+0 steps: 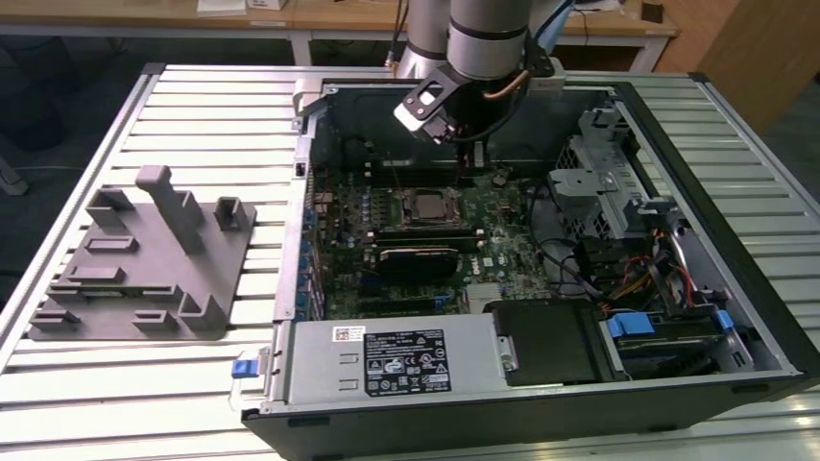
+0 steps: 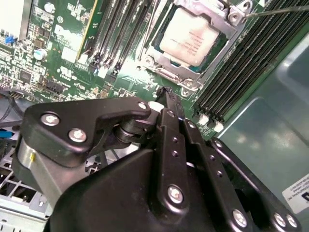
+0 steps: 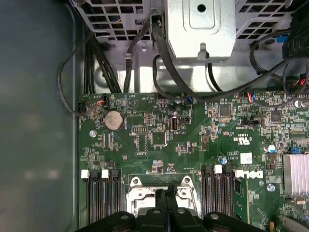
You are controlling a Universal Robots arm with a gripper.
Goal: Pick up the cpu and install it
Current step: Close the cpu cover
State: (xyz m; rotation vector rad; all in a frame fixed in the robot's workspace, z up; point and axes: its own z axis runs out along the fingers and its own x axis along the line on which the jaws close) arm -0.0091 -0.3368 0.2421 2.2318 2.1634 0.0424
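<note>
Cpu (image 2: 192, 39) lies flat-looking inside the motherboard socket (image 2: 166, 73), mid-case. Hand (image 2: 166, 99) clenched, grasping nothing, hovering just far of the socket. Judgement: good seating means all corners level, none riding the frame.

The cpu (image 2: 190, 41) is a small, thin square chip with a silvery-grey metal top plate that carries faint print. It lies flat, plate upward, seated in the socket (image 2: 231, 21) of the green motherboard (image 2: 130, 79). The socket's metal frame closes around its edges, so only the plate shows. In the second wrist view it sits between two banks of black memory slots (image 2: 120, 34), turned at an angle to the picture. In the exterior view it appears as a pale square near the middle of the board, inside the open computer case (image 1: 717, 317). The pincer (image 2: 166, 96) is clear of it, fingers together and holding nothing.
</note>
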